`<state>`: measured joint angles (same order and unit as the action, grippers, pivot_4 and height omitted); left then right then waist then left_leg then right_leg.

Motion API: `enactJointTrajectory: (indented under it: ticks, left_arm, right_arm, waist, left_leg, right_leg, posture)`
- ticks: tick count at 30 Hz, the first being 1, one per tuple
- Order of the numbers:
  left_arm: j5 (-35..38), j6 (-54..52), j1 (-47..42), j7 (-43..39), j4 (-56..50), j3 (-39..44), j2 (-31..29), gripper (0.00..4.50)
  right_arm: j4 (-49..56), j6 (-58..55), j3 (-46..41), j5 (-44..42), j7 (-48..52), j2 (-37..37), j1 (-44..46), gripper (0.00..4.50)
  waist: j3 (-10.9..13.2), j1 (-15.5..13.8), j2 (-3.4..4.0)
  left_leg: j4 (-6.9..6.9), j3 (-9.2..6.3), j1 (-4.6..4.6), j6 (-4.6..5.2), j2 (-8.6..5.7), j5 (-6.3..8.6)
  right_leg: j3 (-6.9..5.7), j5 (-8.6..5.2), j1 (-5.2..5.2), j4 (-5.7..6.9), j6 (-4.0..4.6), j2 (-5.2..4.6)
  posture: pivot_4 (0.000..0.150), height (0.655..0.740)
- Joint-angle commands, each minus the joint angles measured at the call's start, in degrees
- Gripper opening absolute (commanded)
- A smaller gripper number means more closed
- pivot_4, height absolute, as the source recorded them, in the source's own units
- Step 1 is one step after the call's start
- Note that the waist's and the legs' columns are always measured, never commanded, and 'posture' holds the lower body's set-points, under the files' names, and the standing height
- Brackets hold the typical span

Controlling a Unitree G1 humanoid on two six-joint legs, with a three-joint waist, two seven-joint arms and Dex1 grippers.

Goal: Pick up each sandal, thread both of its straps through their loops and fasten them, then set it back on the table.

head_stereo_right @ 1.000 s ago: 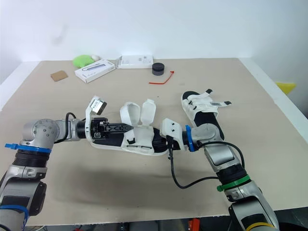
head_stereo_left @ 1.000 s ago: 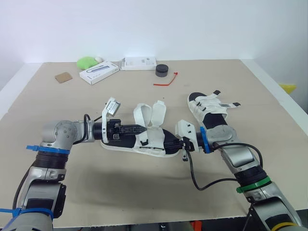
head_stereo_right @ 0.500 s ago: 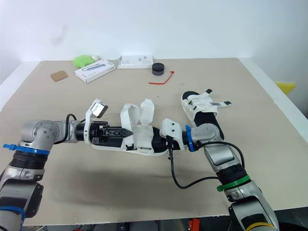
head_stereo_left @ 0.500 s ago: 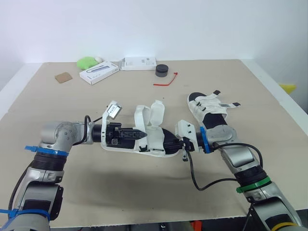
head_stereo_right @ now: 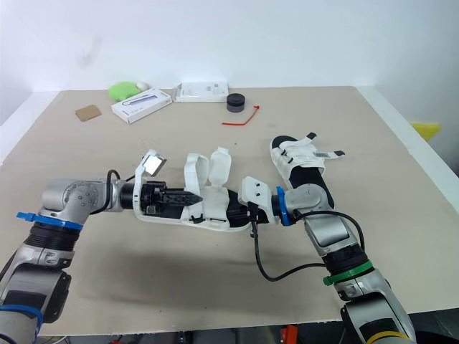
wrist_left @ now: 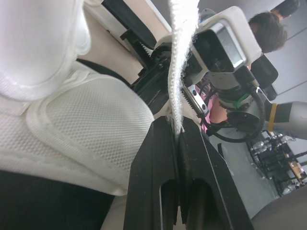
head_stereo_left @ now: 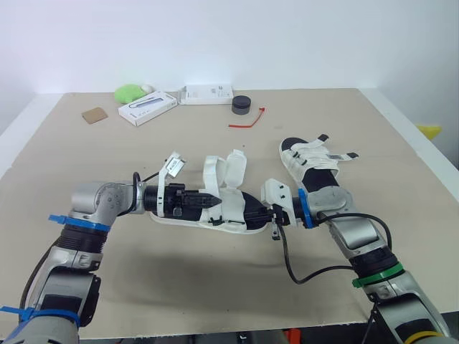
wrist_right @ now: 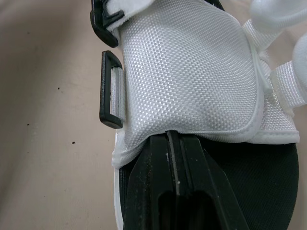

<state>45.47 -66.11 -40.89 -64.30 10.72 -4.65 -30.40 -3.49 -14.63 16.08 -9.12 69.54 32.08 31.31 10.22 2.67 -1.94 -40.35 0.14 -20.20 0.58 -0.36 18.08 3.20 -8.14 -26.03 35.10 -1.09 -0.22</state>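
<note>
A white-strapped sandal with a black sole (head_stereo_left: 228, 212) lies mid-table, held between both arms. Its two straps (head_stereo_left: 225, 169) stand up, unfastened. My left gripper (head_stereo_left: 210, 200) reaches in from the heel end and is shut on the edge of one white strap (wrist_left: 178, 57). My right gripper (head_stereo_left: 263, 213) comes from the other end, shut on the sandal's white mesh flap (wrist_right: 192, 76). A black loop (wrist_right: 110, 89) sits at that flap's side. A second sandal (head_stereo_left: 313, 162) lies to the right with its straps laid across it.
At the far edge lie a green object (head_stereo_left: 129, 92), two white boxes (head_stereo_left: 147, 107) (head_stereo_left: 206, 94), a black round puck (head_stereo_left: 241, 104), a red tie (head_stereo_left: 247, 120) and a cardboard piece (head_stereo_left: 94, 115). A person (wrist_left: 268, 28) shows behind in the left wrist view.
My left gripper has moved down a little, still shut on the strap. The right arm and second sandal have stayed put.
</note>
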Motion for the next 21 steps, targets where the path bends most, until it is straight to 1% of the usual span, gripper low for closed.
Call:
enactJointTrajectory:
  ticks: [1, 5, 8, 13, 21]
  left_arm:
    - [-0.07, 0.3, -1.58, -1.73, -1.16, -0.39, -0.25, 0.03]
    - [-0.63, 0.09, -1.9, -3.4, -2.0, -1.72, -0.93, 0.03]
    - [-2.32, 1.61, -0.99, -6.04, -4.62, -5.0, -3.09, 0.03]
    - [-4.19, 3.47, -0.12, -8.36, -6.63, -8.06, -4.77, 0.03]
    - [-4.42, 3.9, 0.41, -7.89, -8.29, -7.93, -4.85, 0.03]
  right_arm:
    - [1.87, 0.17, -0.21, -0.4, -0.03, 0.17, -0.08, 0.0]
    - [1.81, 0.25, -0.21, -0.39, -0.01, 0.16, -0.06, 0.0]
    - [1.86, 0.17, -0.17, -0.4, -0.08, 0.05, -0.05, 0.0]
    - [1.65, 0.25, -0.03, -0.34, -0.08, -0.08, 0.02, 0.0]
    - [1.39, 0.39, 0.01, -0.34, 0.03, -0.17, 0.2, 0.0]
  waist:
    - [0.0, 0.0, 0.0]
    - [0.0, 0.0, 0.0]
    - [0.0, 0.02, 0.0]
    - [0.0, 0.03, 0.0]
    - [0.0, 0.03, 0.0]
  left_leg:
    - [0.0, 0.0, 0.0, 0.0, 0.0, 0.0]
    - [0.0, 0.01, -0.01, 0.0, 0.0, 0.0]
    - [0.0, 0.01, -0.01, 0.0, 0.0, 0.0]
    - [0.0, 0.02, -0.01, 0.0, 0.02, 0.0]
    - [0.0, 0.01, -0.02, 0.01, 0.02, 0.01]
  right_leg:
    - [0.0, 0.0, 0.0, 0.0, 0.0, 0.0]
    - [0.01, 0.0, 0.0, 0.0, -0.01, -0.02]
    - [0.01, -0.01, 0.0, -0.01, -0.01, -0.01]
    - [0.02, -0.01, -0.01, -0.01, -0.01, 0.02]
    - [0.02, -0.01, -0.03, -0.01, -0.01, 0.04]
  posture:
    - [0.15, 0.74]
    - [0.15, 0.74]
    - [0.15, 0.74]
    - [0.15, 0.74]
    - [0.15, 0.74]
